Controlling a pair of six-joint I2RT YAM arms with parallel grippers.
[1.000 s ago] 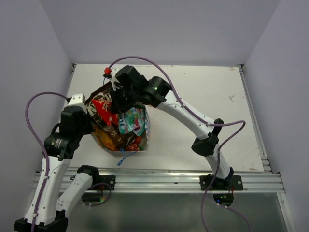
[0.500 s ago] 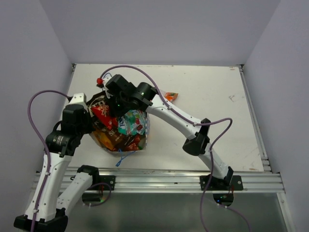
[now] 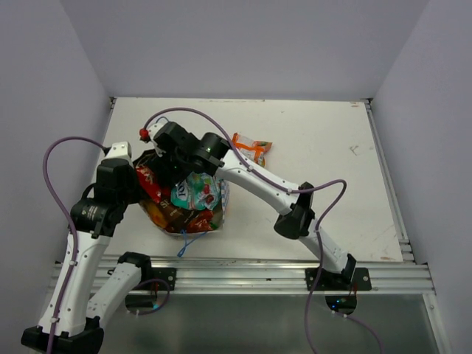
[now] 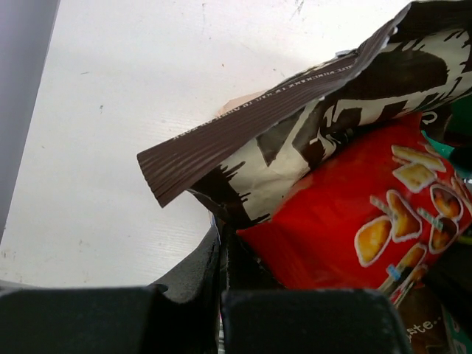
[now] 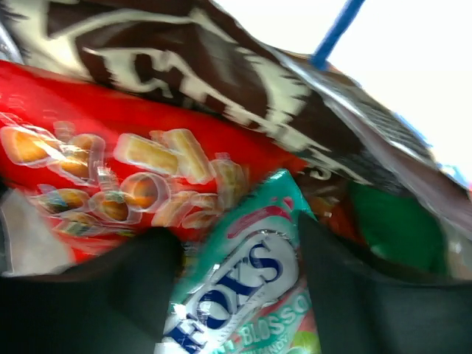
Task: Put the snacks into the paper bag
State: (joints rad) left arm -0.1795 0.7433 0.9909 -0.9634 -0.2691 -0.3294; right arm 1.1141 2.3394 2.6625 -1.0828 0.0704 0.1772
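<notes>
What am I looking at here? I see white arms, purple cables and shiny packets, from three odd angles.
Two robot arms are bolted to a table. One picture looks down from above; the other two come from a small camera on each wrist, hence the close-ups. The paper bag is stuffed with snacks: a dark brown packet, a red packet, a teal packet. The left gripper is shut at the bag's edge; whether it pinches the paper is unclear. The right gripper hangs open over the teal packet, apparently holding nothing. One orange packet lies on the table outside the bag.
</notes>
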